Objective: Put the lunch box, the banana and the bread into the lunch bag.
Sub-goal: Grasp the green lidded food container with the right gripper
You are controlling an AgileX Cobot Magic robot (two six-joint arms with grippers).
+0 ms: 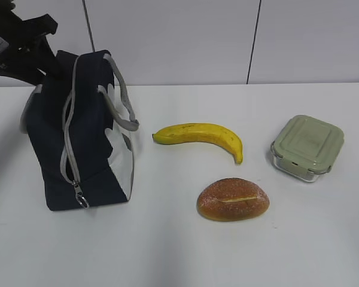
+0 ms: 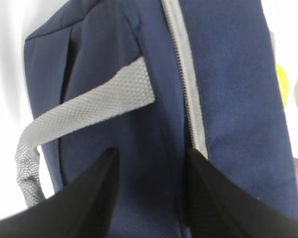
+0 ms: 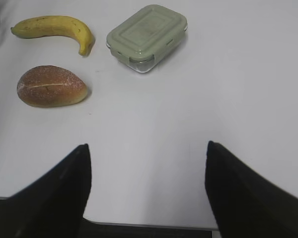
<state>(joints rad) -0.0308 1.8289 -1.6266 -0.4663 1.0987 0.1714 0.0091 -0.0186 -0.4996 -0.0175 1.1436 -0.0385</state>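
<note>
The navy lunch bag [image 1: 90, 149] stands at the left of the table, its grey zipper [image 1: 69, 119] running down to a ring pull [image 1: 82, 200]. My left arm [image 1: 21, 45] reaches in behind the bag's top. In the left wrist view my left gripper [image 2: 151, 151] is open astride the bag's navy fabric [image 2: 228, 74], between the grey strap [image 2: 89, 111] and the zipper [image 2: 186, 74]. The banana [image 1: 200, 134], the bread [image 1: 233, 199] and the green-lidded lunch box [image 1: 307, 146] lie on the table. My right gripper [image 3: 147, 144] hangs open and empty, well short of them.
The white table [image 1: 167, 251] runs back to a white panelled wall [image 1: 179, 36]. In the right wrist view the banana [image 3: 49, 26], bread [image 3: 50, 86] and lunch box [image 3: 146, 34] lie far ahead of the fingers. The table's near edge [image 3: 149, 225] shows below them.
</note>
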